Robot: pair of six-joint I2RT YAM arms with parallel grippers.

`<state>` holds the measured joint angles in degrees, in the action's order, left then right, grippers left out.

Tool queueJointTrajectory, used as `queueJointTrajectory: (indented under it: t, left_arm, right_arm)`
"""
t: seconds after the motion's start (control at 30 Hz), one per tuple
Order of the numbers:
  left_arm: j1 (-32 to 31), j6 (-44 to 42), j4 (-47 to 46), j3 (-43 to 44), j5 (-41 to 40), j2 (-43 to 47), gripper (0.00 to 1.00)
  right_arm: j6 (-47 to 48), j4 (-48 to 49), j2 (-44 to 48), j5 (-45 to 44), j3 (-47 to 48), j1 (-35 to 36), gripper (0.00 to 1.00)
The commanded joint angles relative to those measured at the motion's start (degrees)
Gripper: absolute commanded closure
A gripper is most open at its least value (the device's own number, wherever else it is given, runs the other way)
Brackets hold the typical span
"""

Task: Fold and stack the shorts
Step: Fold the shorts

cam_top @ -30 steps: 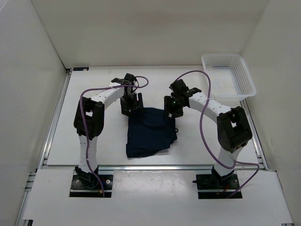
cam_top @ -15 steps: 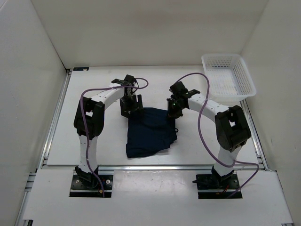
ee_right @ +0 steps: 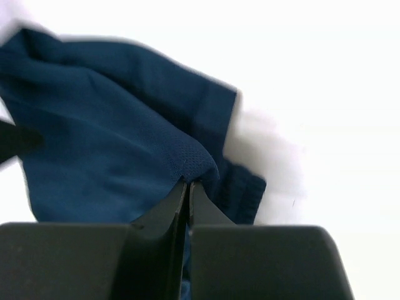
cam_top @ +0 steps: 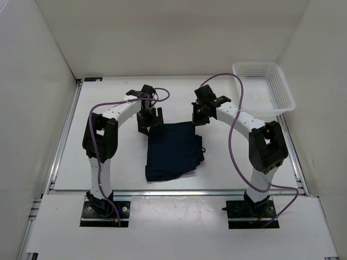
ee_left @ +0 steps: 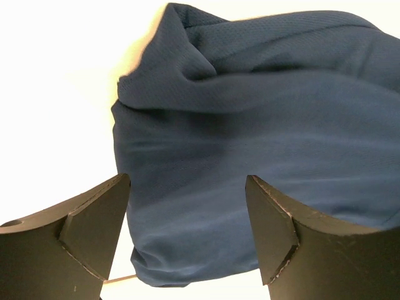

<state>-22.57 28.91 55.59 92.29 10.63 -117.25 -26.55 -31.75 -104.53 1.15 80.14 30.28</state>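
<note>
Since a second ago my right gripper (cam_top: 199,115) has pulled back toward the far side of the table (cam_top: 124,157). Its fingers are pressed together and seem to pinch a peak of the shorts (cam_top: 173,151) at their far right corner, as if to pull the cloth straight. My left gripper (cam_top: 150,120) hangs wide open over the far left corner, holding nothing. The shorts lie mid-table between the arms.
</note>
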Motion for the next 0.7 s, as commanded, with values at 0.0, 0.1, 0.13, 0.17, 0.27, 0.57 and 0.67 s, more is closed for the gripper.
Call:
queueJointTrajectory:
  t: [0.0, 0.1, 0.13, 0.17, 0.27, 0.57, 0.67]
  left_arm:
    - [0.42, -1.13, 0.31, -0.09, -0.18, 5.37, 0.14]
    - [0.42, -1.13, 0.83, -0.09, -0.17, 5.89, 0.14]
    - [0.42, -1.13, 0.83, -0.09, -0.17, 5.89, 0.14]
    - [0.42, -1.13, 0.83, -0.09, -0.17, 5.89, 0.14]
    - [0.42, -1.65, 0.83, -0.09, -0.17, 6.42, 0.14]
    - [0.42, -1.66, 1.35, -0.62, -0.17, 7.48, 0.13]
    - [0.42, -1.66, 1.36, -0.09, -0.17, 9.40, 0.13]
  right_arm:
    - [0.44, 0.19, -3.11, -5.97, 5.55, 0.13, 1.00]
    - [0.44, 0.19, -7.07, -9.91, 8.01, 0.13, 1.00]
    - [0.44, 0.19, -7.87, -10.81, 8.54, 0.13, 1.00]
    - [0.44, 0.19, -8.49, -11.34, 8.54, 0.13, 1.00]
    - [-0.79, -0.33, -8.50, -11.34, 9.16, 0.13, 0.87]
    - [-2.99, -2.08, 1.07, -14.32, 3.10, 0.13, 0.20]
    - [-2.99, -3.32, 6.95, -14.33, 0.39, 2.84, 0.27]
